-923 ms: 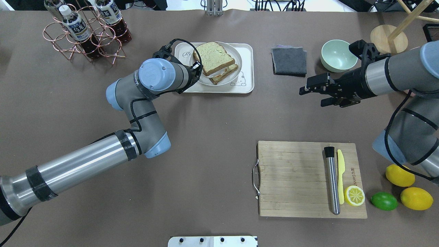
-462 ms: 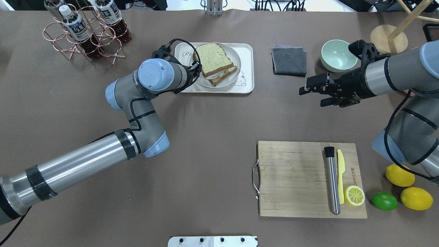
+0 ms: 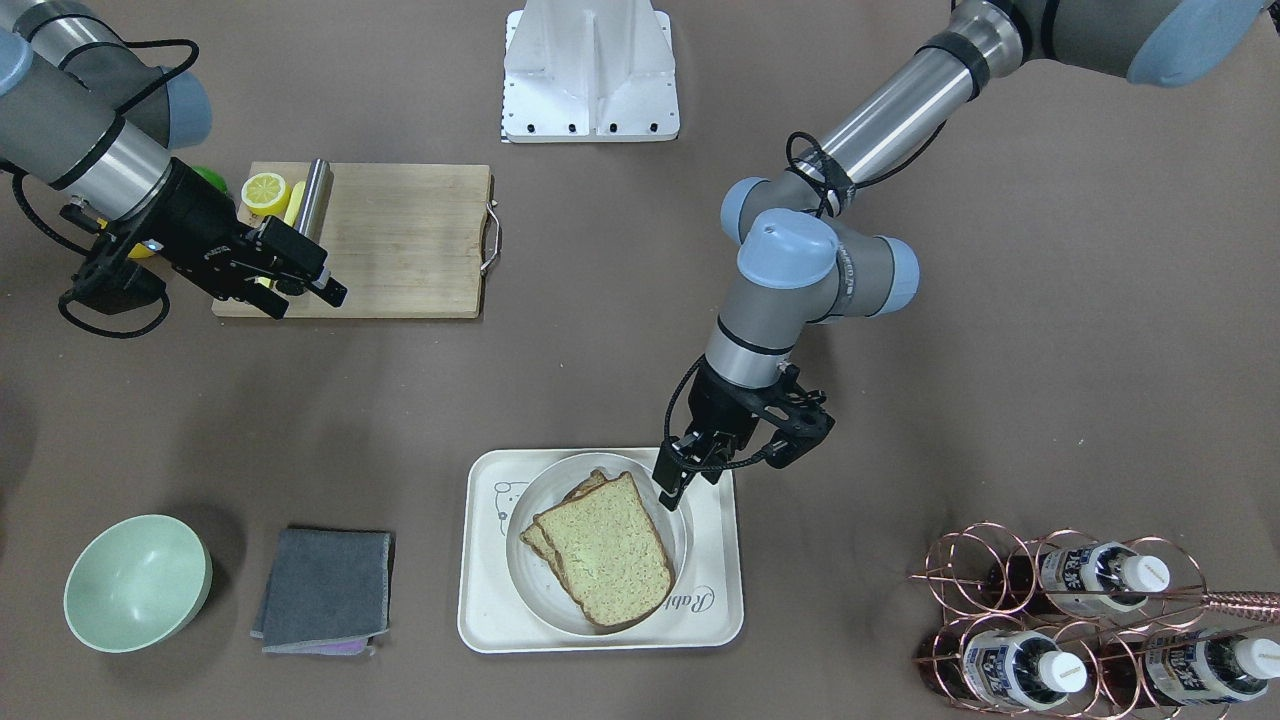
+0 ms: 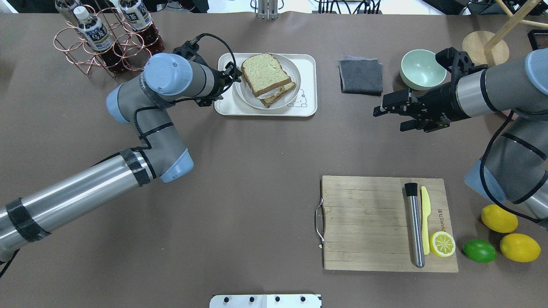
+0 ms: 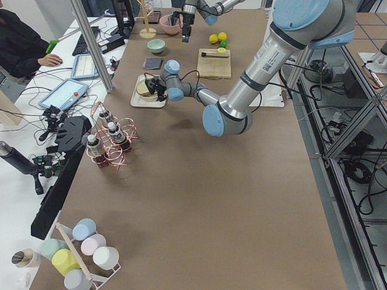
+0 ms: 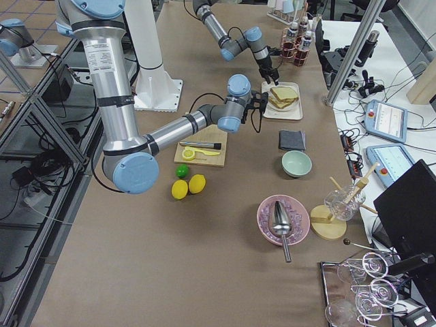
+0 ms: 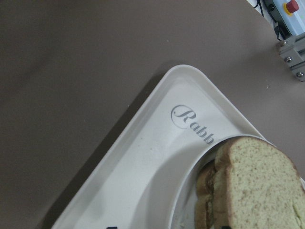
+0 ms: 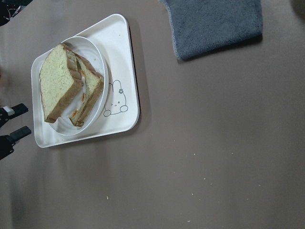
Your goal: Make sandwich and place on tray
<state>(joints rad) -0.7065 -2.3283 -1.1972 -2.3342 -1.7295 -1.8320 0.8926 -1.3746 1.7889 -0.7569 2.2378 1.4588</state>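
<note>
The sandwich point(image 4: 265, 77), two speckled bread slices with white egg and orange yolk point(image 8: 83, 90) between them, lies on a round white plate point(image 4: 248, 96) on the cream tray point(image 4: 306, 64). It also shows in the front view point(image 3: 605, 550) and the left wrist view point(image 7: 252, 186). My left gripper point(image 4: 234, 75) is open and empty at the tray's left edge, just beside the plate; its fingertips point(image 8: 14, 110) stand apart in the right wrist view. My right gripper point(image 4: 388, 120) hovers open and empty well to the right of the tray.
A grey cloth point(image 4: 361, 76) and a green bowl point(image 4: 423, 68) lie right of the tray. A wire rack of bottles point(image 4: 107, 38) stands left of my left arm. A wooden cutting board point(image 4: 364, 222) holds a metal muddler, a yellow knife and a lemon half.
My left arm has moved slightly up and to the left; its gripper has opened by the plate's side at the tray's left edge. The sandwich, plate and right arm stay put.
</note>
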